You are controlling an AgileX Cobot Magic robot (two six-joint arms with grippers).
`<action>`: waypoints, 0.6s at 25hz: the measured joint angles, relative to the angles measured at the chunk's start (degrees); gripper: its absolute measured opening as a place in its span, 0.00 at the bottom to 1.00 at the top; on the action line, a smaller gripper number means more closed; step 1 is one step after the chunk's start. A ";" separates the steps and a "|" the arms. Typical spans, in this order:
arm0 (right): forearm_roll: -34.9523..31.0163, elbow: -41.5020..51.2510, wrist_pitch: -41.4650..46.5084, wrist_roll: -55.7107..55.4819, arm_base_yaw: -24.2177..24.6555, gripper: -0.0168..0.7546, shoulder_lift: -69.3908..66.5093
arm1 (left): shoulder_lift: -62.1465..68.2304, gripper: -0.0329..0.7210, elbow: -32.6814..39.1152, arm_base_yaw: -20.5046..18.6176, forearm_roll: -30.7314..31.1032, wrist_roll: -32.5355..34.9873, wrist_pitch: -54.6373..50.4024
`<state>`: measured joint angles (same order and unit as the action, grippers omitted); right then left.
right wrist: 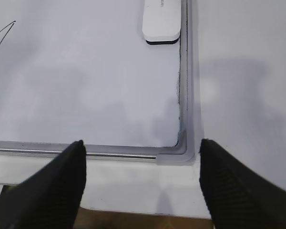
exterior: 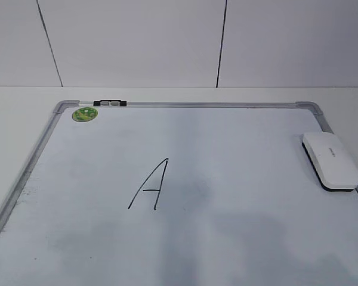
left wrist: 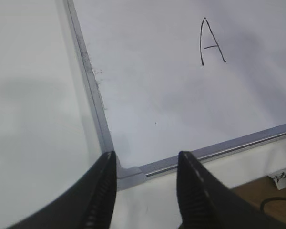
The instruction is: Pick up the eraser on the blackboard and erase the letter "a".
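The blackboard [exterior: 197,105] is a white dry-erase board with a silver frame, lying flat on the white table. The white eraser [exterior: 331,159] lies on it by the right frame; it also shows at the top of the right wrist view [right wrist: 161,21]. No small letter "a" shows in any view; only a large capital "A" [exterior: 150,186] is written mid-board. My left gripper [left wrist: 147,160] is open and empty above the board's near left corner [left wrist: 128,174]. My right gripper [right wrist: 142,148] is wide open and empty above the near right corner [right wrist: 181,152]. Neither gripper shows in the exterior view.
A round green magnet [exterior: 85,114] sits at the board's far left corner, with a small black clip [exterior: 110,103] on the top frame. The table's front edge [right wrist: 133,207] lies just below the board. A white panelled wall stands behind.
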<state>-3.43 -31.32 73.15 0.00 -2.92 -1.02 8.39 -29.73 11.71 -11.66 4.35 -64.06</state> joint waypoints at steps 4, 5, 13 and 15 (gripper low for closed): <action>1.82 0.10 -0.62 0.84 0.00 0.79 0.00 | 0.00 0.47 0.21 0.00 0.21 0.22 0.91; 2.36 0.35 -1.38 0.98 0.00 0.79 0.00 | 0.00 0.47 0.21 0.00 0.24 0.22 0.91; 5.38 2.59 -6.55 1.12 0.00 0.79 0.00 | 0.00 0.45 0.42 0.94 0.92 0.30 0.91; 5.47 2.66 -6.75 1.12 0.00 0.79 0.00 | 0.00 0.45 0.42 0.94 1.66 0.30 0.91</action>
<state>2.04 -28.66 66.39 1.12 -2.92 -1.02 8.39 -29.31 12.66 -9.99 4.64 -63.14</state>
